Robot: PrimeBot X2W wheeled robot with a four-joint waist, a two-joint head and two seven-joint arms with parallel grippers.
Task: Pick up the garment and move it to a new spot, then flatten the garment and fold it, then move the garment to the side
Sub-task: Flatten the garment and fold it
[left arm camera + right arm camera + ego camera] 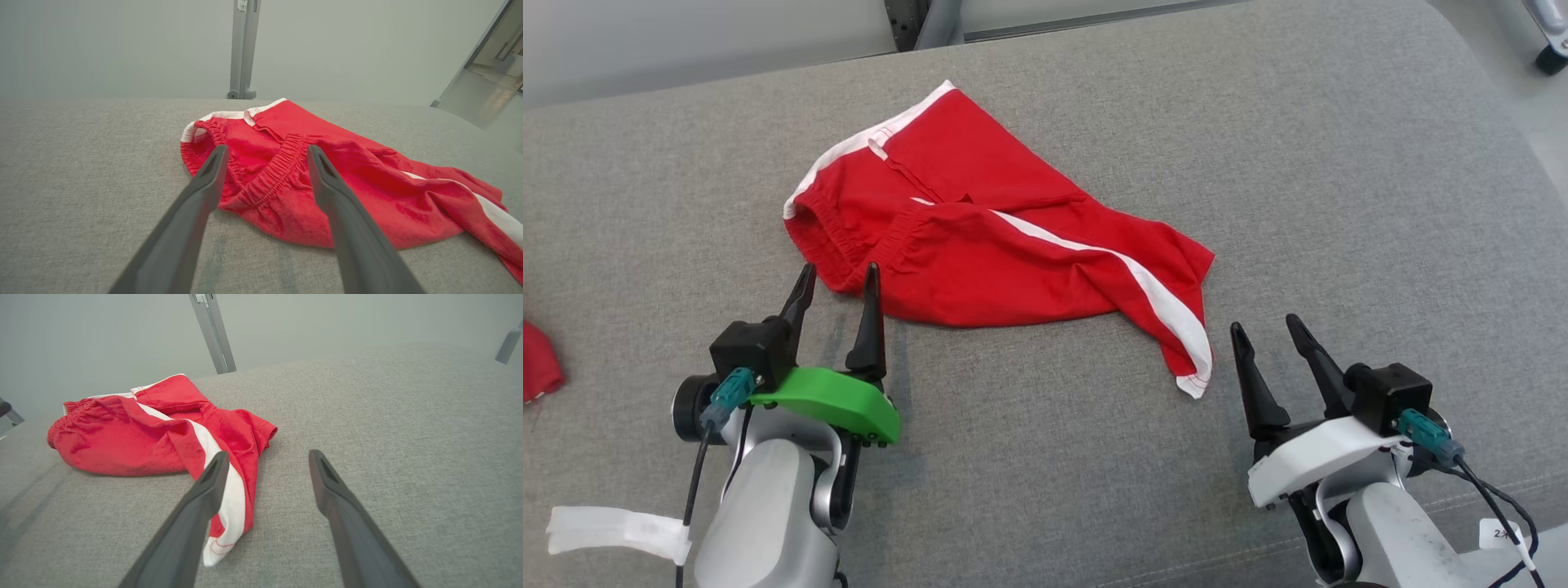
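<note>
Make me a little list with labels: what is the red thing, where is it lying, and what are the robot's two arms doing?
garment: red shorts with white stripes, crumpled, not folded
surface: grey fabric cushion
left end effector: open, tips at the elastic waistband, holding nothing
right end effector: open, near the white-striped leg hem, holding nothing
also there: red cloth thing at the head view's left edge

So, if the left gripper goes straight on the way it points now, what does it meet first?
Most likely the red shorts: their elastic waistband lies just ahead, between the fingertips of the open left gripper. Its height above the grey cushion is unclear, so it might skim over the cloth.
</note>
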